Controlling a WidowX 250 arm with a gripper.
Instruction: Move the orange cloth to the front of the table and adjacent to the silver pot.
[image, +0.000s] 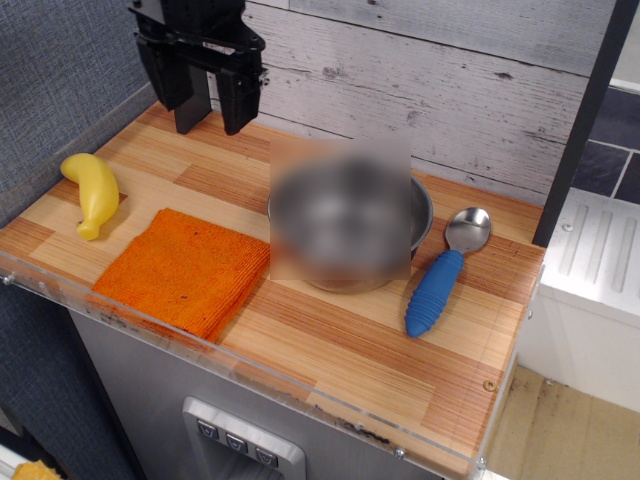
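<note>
**Cloth at the front edge, claw raised and empty**

The orange cloth (183, 271) lay flat near the front of the table (340, 355), its front-left edge along the clear plastic lip. Its right corner sat just beside the silver pot (345, 222), which was blurred over most of its body; whether the two touched could not be told. The gripper (208, 112) hung above the back left of the table, close to the plank wall (430, 70), well apart from the cloth. Its two black fingers (240, 100) pointed down with a gap between them and nothing in it. A yellow banana (93, 191) lay to the left of the cloth, near it but not touching. On the other side of the pot, a spoon (446, 271) with a blue ribbed handle lay close to the pot, its silver bowl toward the wall.
</note>
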